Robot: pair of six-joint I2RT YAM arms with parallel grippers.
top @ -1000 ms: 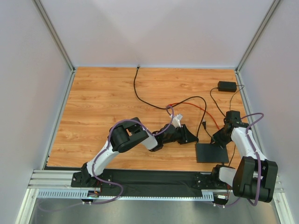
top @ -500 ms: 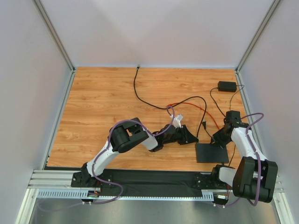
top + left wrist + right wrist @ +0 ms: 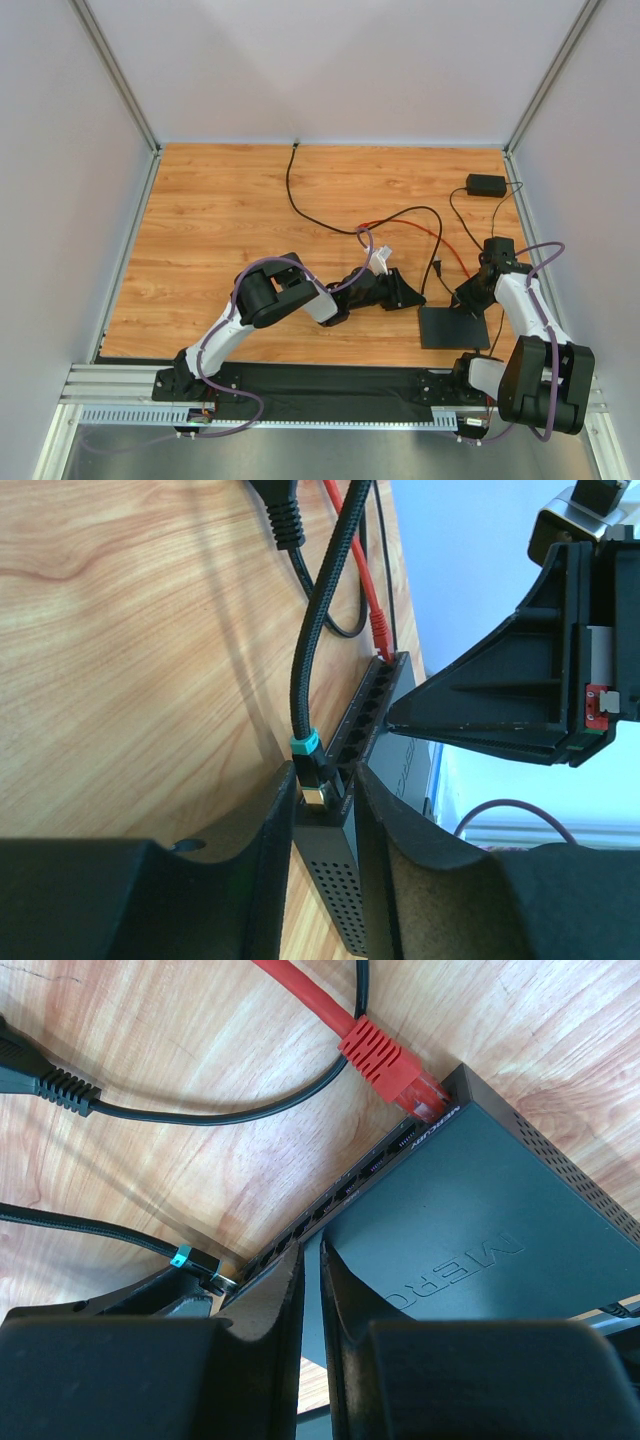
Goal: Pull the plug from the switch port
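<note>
Right gripper jaws almost together over black switch edge, red plug in its corner port, teal-banded black plug at left.

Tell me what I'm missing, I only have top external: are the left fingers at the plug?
Observer: Yes, the left fingers flank the braided plug, teal band, in an end port; contact unclear.
Operator: Right arm?
Observer: The right fingers are shut, tips on the switch top by the port row.
Operator: Anything else plugged in?
Observer: One red plug, at the row's opposite end.
</note>
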